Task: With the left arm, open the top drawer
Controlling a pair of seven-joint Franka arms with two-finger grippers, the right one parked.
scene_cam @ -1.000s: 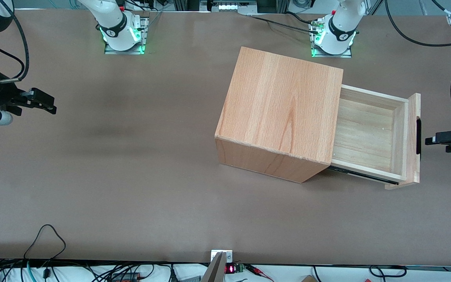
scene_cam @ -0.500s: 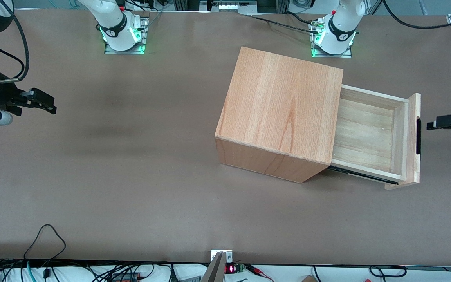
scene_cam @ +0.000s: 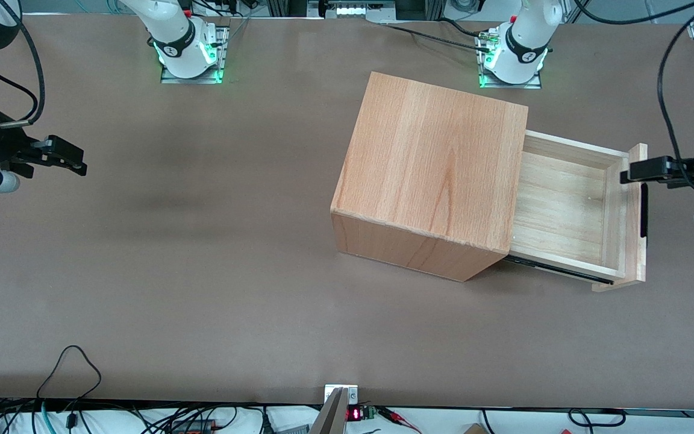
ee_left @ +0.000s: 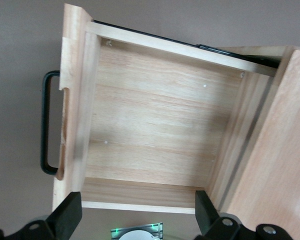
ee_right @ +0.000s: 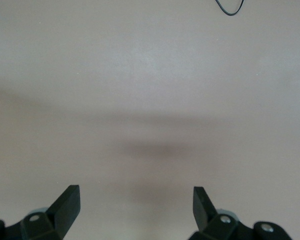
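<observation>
The top drawer (scene_cam: 564,205) stands pulled well out of the wooden casing (scene_cam: 437,163), its pale plank floor bare. Its black bar handle (scene_cam: 644,210) runs along the flat front panel. My left arm's gripper (scene_cam: 626,175) hovers over the end of the front panel farther from the front camera, touching nothing. In the left wrist view the drawer (ee_left: 155,125), handle (ee_left: 45,125) and casing (ee_left: 275,150) lie below the gripper (ee_left: 137,212), whose fingers (ee_left: 70,212) stand wide apart and empty.
The working arm's base (scene_cam: 512,57) with green lights stands on the table (scene_cam: 202,271) farther from the front camera than the casing; it also shows in the left wrist view (ee_left: 137,234). A black cable loop (scene_cam: 73,367) lies near the table's front edge.
The gripper has moved from in front of the handle away from the front camera and in over the front panel's end. The drawer has not moved.
</observation>
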